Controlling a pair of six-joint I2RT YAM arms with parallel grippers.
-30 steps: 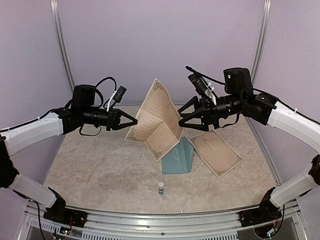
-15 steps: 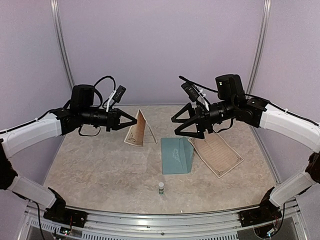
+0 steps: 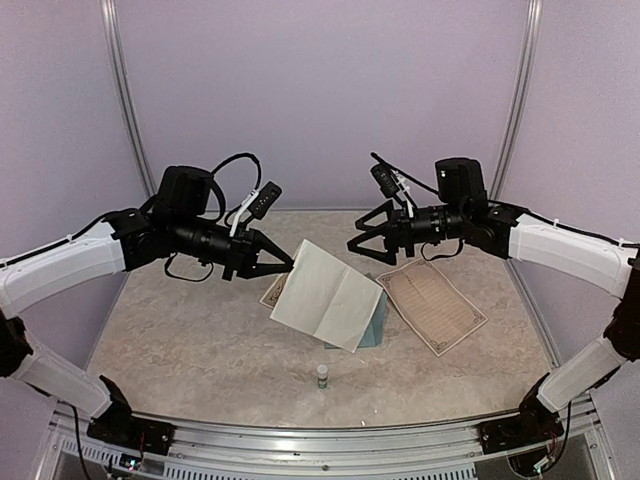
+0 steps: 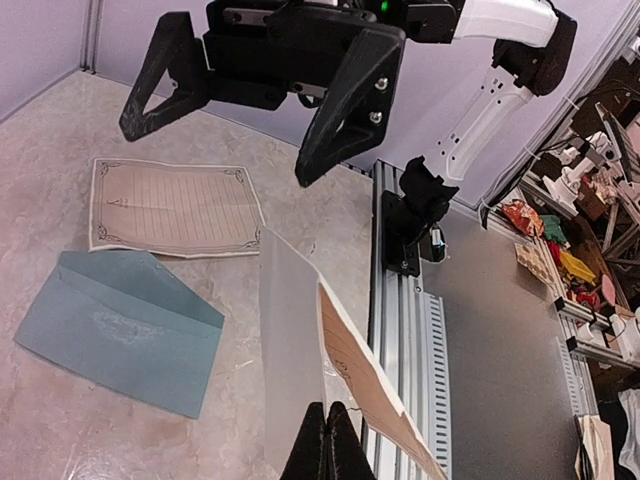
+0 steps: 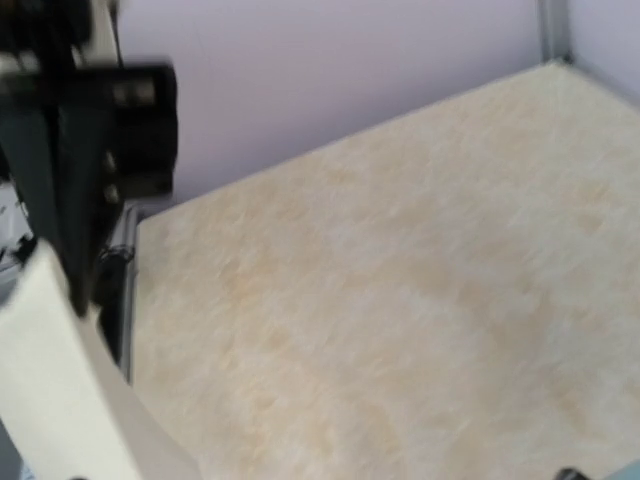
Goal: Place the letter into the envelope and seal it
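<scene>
The envelope [image 4: 120, 325] is plain teal-blue. Above the envelope, the folded letter [image 3: 328, 305] in my black left claw [image 3: 288, 266] is pale cream on its blank back, tan with a dark scrolled border inside. Beside the envelope, a second letter [image 3: 432, 305] is tan, finely ruled, framed by dark corner flourishes. The desk [image 3: 200, 350] is beige, mottled like marble. My right claw [image 3: 358, 250] is black.

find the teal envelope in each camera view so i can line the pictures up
top external: mid-table, only a teal sliver of the envelope shows at the right edge of the folded letter raised in front of it.
left wrist: lower left, the envelope lies flat on the table.
right wrist: bottom right corner, only a teal bit of the envelope shows.
shared landmark: the lined sheet lying flat beside the envelope, seen in the top and left wrist views.
</scene>
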